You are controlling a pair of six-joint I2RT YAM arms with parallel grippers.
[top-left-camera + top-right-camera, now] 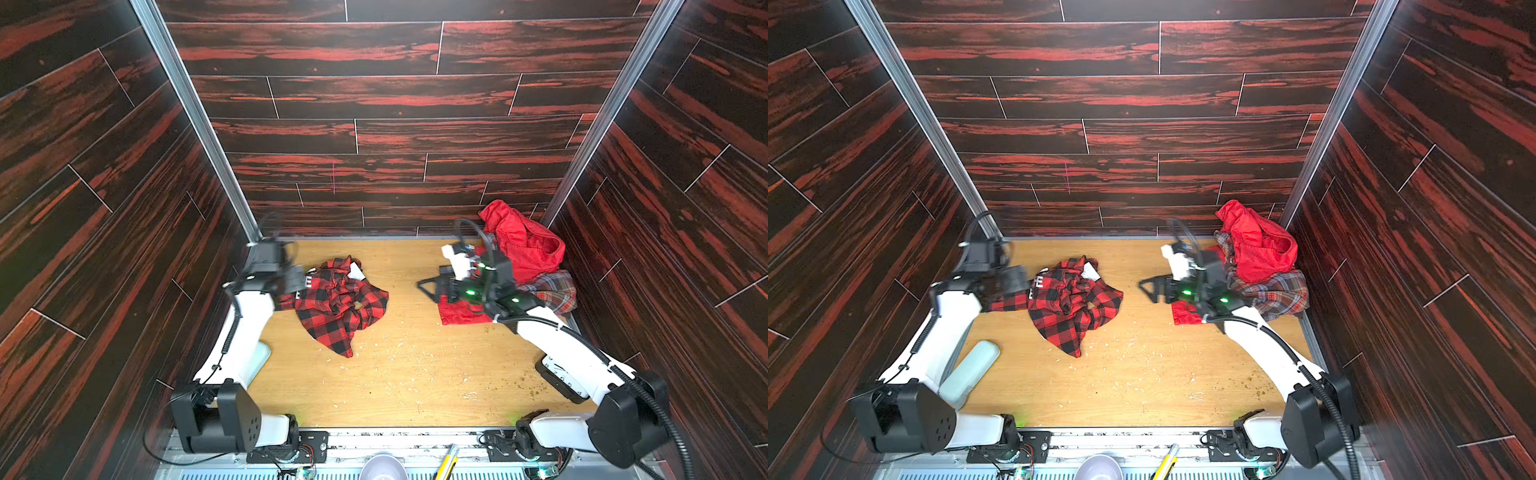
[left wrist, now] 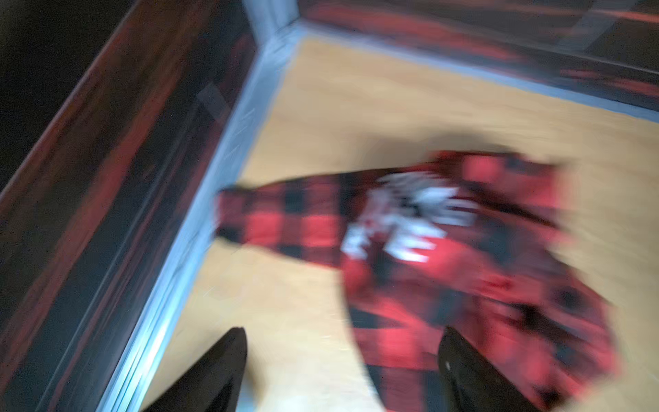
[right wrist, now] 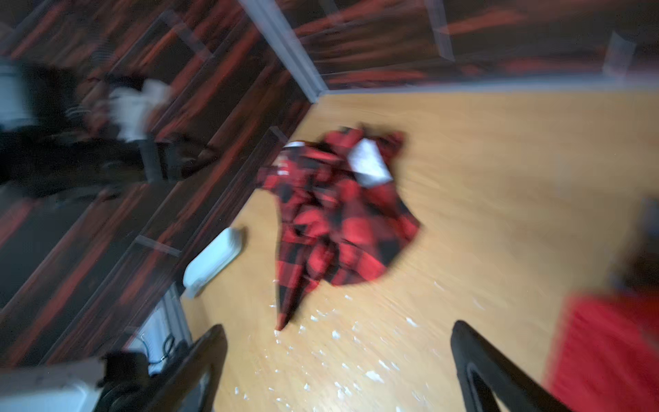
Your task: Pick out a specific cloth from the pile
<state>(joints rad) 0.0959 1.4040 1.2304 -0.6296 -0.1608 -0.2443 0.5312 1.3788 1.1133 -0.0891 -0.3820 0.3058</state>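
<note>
The cloth lies alone at the left of the table, well apart from the pile at the far right. Picking looks done, with left jaws and right jaws both gaping empty — next, I'd guess, the arms reach to the two sides of the cloth.

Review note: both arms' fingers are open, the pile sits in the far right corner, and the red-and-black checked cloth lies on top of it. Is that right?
Not quite. The checked cloth lies by itself on the left half of the table, clear of the pile, as both top views show. The rest holds.
</note>
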